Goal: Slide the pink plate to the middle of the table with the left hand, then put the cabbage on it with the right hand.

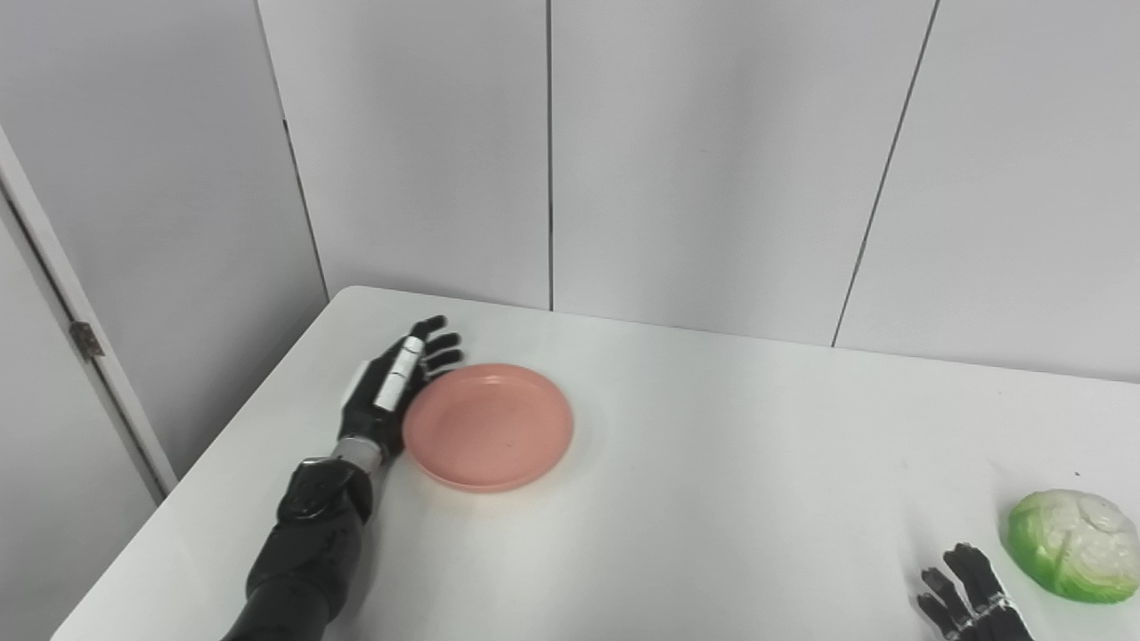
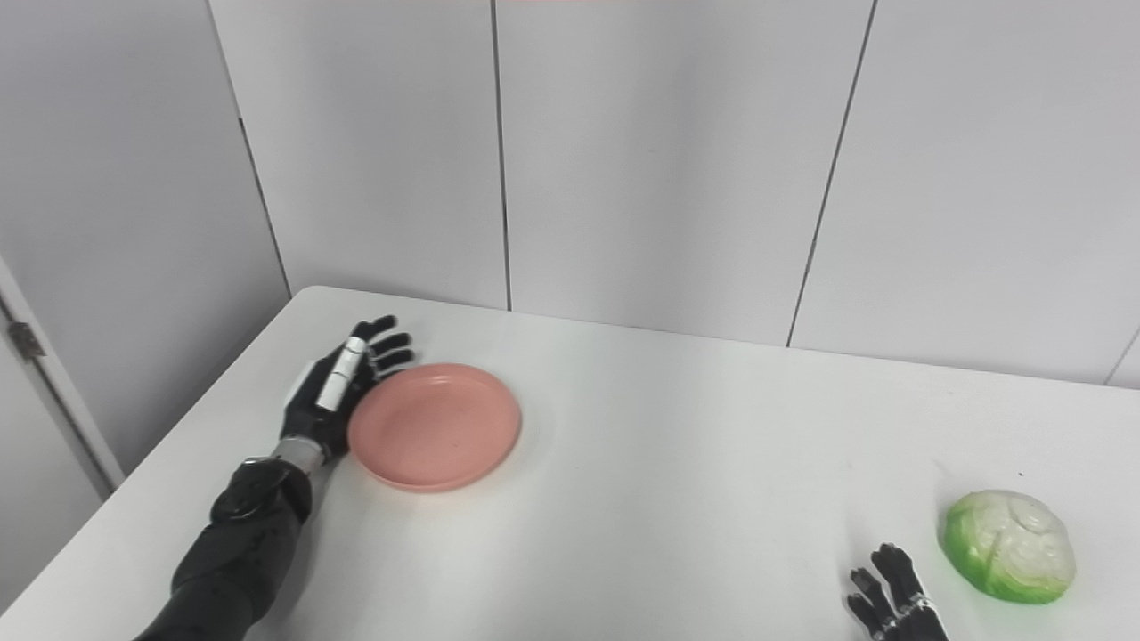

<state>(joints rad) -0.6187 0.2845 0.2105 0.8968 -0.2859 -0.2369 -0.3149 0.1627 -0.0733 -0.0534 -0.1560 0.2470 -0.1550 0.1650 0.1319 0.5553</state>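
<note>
- The pink plate [image 1: 487, 425] is sitting left of the table's [image 1: 730, 499] middle; the slide is the step in hand
- The left hand [image 1: 398, 383], fingers spread and grasping nothing, is pressing against its left rim; next, a steady rightward push
- The cabbage [image 1: 1073, 545] is lying near the right edge; the right hand [image 1: 966, 595] is waiting beside it, released

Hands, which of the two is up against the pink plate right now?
The left hand, fingers apart, lies flat against the left rim of the pink plate. The right hand is far off at the bottom edge, beside the cabbage.
</note>
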